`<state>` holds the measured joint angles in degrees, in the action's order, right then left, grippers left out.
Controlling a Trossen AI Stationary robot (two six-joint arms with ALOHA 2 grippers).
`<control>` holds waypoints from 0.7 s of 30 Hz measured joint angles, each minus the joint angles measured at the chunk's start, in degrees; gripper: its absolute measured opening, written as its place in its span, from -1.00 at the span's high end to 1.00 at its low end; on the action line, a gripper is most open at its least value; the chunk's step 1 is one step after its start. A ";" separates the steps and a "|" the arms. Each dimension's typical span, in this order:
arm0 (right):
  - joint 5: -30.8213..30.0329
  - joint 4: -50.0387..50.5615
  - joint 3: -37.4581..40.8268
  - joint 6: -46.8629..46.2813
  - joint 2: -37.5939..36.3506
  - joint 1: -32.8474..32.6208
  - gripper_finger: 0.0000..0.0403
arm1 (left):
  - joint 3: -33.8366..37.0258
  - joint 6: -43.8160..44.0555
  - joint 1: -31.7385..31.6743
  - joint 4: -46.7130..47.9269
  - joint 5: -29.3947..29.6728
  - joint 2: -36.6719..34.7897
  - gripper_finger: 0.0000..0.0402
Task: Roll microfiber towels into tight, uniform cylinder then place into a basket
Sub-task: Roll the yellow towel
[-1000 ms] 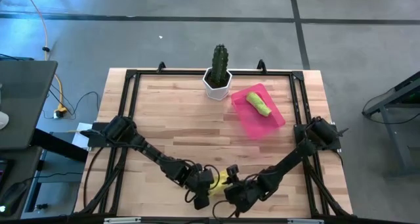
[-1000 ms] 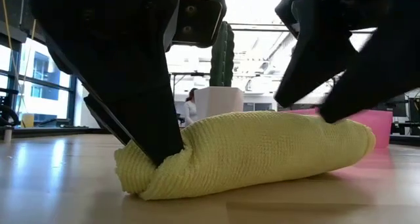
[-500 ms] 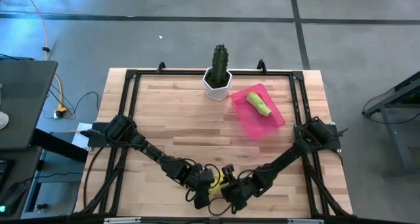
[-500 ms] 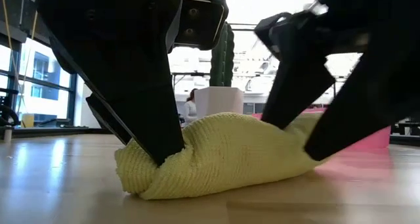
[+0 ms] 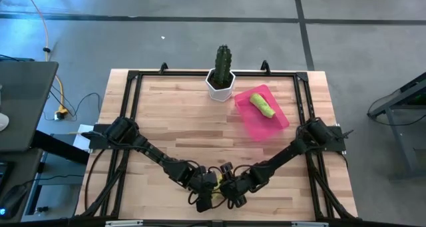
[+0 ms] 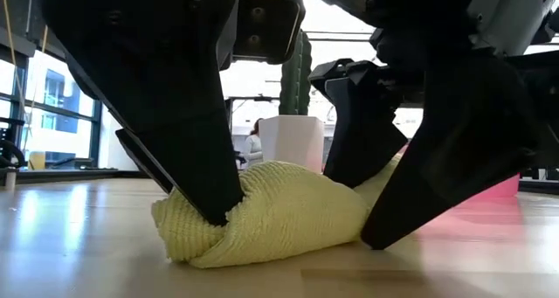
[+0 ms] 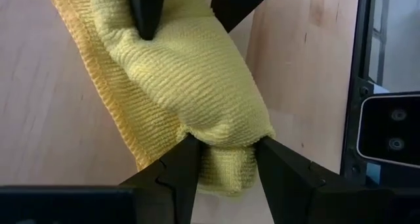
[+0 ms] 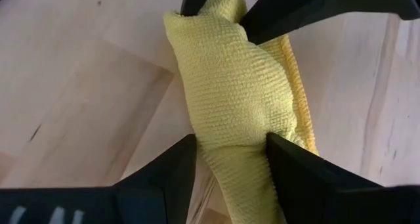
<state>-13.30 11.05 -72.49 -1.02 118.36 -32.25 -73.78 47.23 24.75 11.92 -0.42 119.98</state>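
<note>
Fingers of left gripper pinch yellow towel (image 6: 279,215) roll end; fingers of right gripper straddle the roll, still open.

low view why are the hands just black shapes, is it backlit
Yes: in the low view bright windows behind leave both hands as silhouettes, left hand and right hand, while the yellow towel stays evenly lit; the wrist views show its weave sharply.

A pale yellow, fine-ribbed weave is shown on the rolled yellow towel (image 6: 271,215). Lime green is seen on the green towel (image 5: 263,106), bright pink on the basket (image 5: 274,124), white on the pot (image 5: 220,88), dark green on the cactus (image 5: 223,58).
</note>
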 joint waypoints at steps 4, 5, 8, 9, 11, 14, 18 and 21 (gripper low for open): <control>-0.01 1.21 -0.09 -1.49 0.52 0.42 0.18 | -0.02 -0.60 0.04 0.28 -1.45 -0.91 0.30; 0.10 1.68 -0.16 -2.20 0.56 0.60 0.23 | 0.00 -1.01 0.17 0.56 -1.68 -1.25 0.30; 0.41 2.28 -0.15 -4.68 0.62 1.27 0.45 | 0.21 -1.81 0.67 3.79 -2.24 -3.05 0.30; 0.94 2.54 -0.15 -4.88 0.62 1.49 0.54 | 0.25 -1.78 0.85 4.67 -2.66 -3.68 0.30; 2.69 2.70 -0.05 -5.21 0.64 2.03 0.73 | 0.24 -1.82 1.23 6.97 -2.94 -5.31 0.30; 5.32 2.83 -0.02 -6.38 0.64 2.94 0.94 | 0.08 -2.29 2.17 9.92 -2.60 -6.97 0.30; 12.19 2.62 0.06 -9.57 0.68 5.30 0.91 | 0.14 -7.49 4.49 9.38 1.03 -7.10 0.30; 19.38 1.98 0.17 -13.10 0.68 7.89 0.94 | 0.07 -13.79 6.59 8.59 7.45 -7.23 0.30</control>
<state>6.08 13.03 -72.32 -14.12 119.04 -24.36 -73.71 33.44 31.34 20.51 7.03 112.75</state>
